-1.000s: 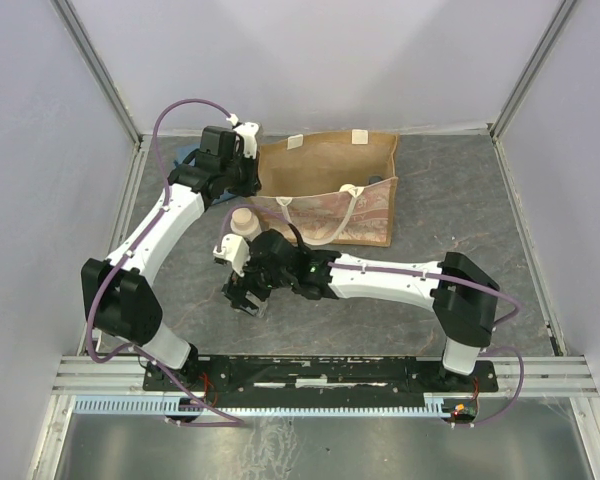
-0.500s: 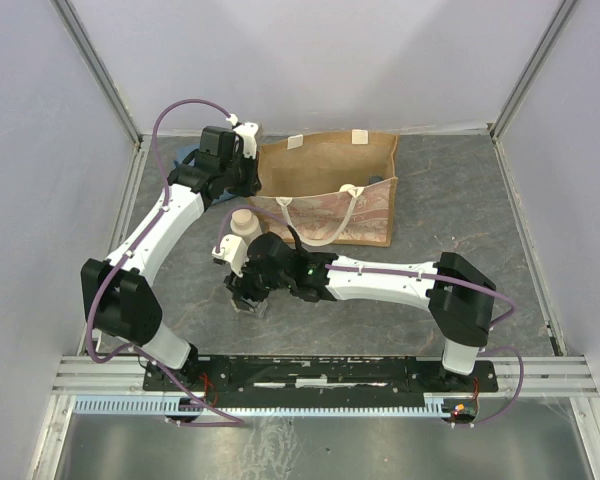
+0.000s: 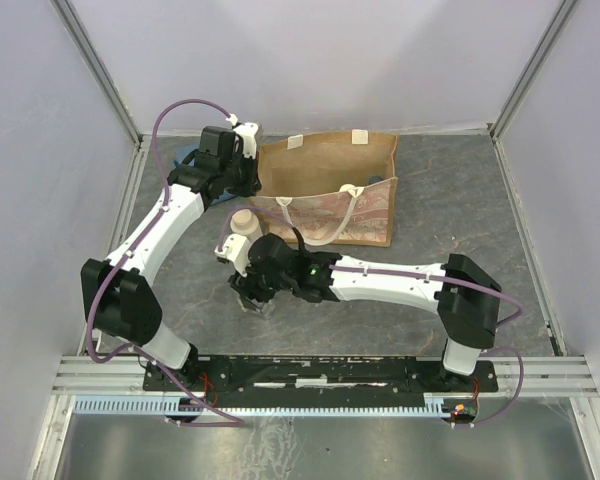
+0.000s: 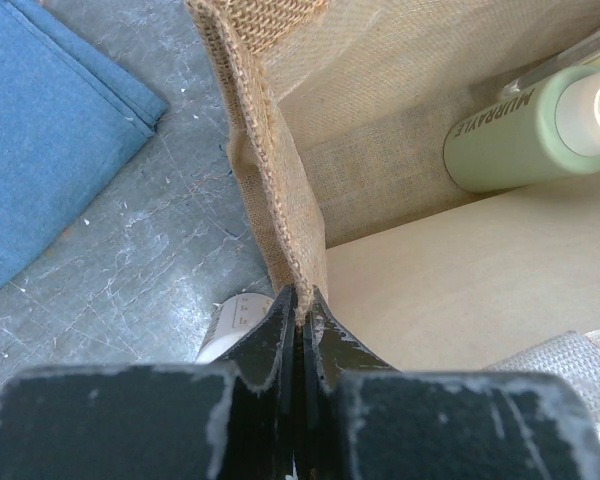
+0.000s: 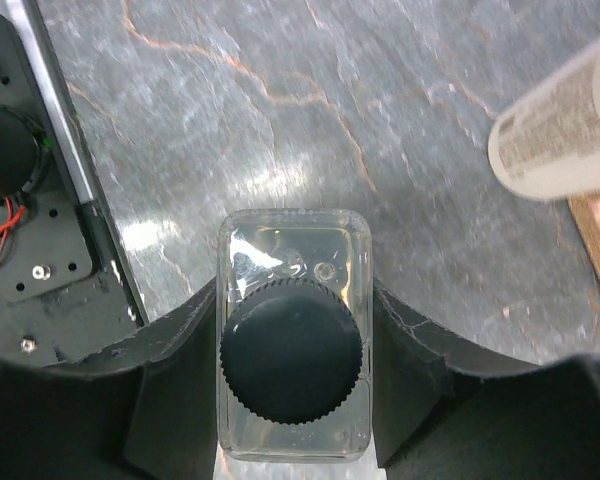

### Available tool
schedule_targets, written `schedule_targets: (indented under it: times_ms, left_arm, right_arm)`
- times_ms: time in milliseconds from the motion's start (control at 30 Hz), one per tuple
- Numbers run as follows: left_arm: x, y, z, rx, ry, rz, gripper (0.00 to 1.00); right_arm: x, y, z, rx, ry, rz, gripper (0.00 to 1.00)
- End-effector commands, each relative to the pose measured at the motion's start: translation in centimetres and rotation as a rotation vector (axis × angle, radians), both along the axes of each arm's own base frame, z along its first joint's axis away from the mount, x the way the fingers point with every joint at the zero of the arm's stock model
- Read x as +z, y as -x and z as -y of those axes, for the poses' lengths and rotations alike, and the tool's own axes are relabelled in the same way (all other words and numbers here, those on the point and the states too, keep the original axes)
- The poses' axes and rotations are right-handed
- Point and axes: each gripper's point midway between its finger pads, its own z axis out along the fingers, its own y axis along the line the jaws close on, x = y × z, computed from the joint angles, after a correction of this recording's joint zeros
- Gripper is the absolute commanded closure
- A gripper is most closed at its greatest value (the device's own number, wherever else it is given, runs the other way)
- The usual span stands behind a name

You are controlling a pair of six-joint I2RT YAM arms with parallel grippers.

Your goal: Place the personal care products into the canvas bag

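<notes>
**Item 1 – canvas bag** (image 3: 325, 165): tan tote w/ cream rope handles and a reddish print on the near side. It was found standing open at the far-ctr of the grey marbled table (image 3: 460, 220). The left end of its rim was pinched by the left gripper (image 4: 300, 305). The jaws were seen pressed together on the burlap edge, w/ no gap btwn them.

**Item 2 – pale green bottle** (image 4: 515, 135): was seen lying on its side inside the bag, against the fabric wall. Its label was only partly legible.

**Item 3 – clear dark-capped bottle** (image 5: 292, 355): clear rectangular body w/ a black ribbed cap facing the wrist cam. It was recorded at front-left of the table, outside the bag and apart from it. It was clamped by the right gripper (image 5: 292, 320), w/ one finger set against each side of the body. Contact w/ the table could not be told.

**Item 4 – beige bottle** (image 3: 243, 222): cream cap. It was noted on the table just off the bag's near-left corner, btwn the bag and the right gripper.

**Item 5 – blue cloth** (image 4: 50, 130): folded. It was laid flat on the table to the left of the bag, not touching it.
</notes>
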Motion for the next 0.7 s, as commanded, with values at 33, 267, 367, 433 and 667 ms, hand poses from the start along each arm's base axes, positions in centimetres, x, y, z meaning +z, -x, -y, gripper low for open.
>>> schedule_targets:
  times_ms: [33,267,367,433,667]
  left_arm:
    - [1.7,0.4,-0.6,0.019,0.032,0.028,0.97]
    - [1.4,0.6,-0.7,0.025,0.037,0.019,0.97]
    - [1.3,0.9,-0.5,0.022,0.045,0.007,0.97]
    - [1.2,1.1,-0.5,0.023,0.052,0.002,0.97]
    - [0.8,1.6,-0.2,0.005,0.060,-0.011,0.97]
  right_arm:
    - [7.6,-0.1,2.3,-0.114,-0.025,-0.029,1.00]
    - [14.8,-1.7,8.5,-0.355,-0.011,-0.013,1.00]
    - [19.7,-2.8,10.8,-0.438,-0.066,0.011,1.00]
    - [22.3,-3.5,12.1,-0.485,-0.103,0.037,1.00]
    - [30.5,-7.0,15.4,-0.603,-0.217,0.198,1.00]
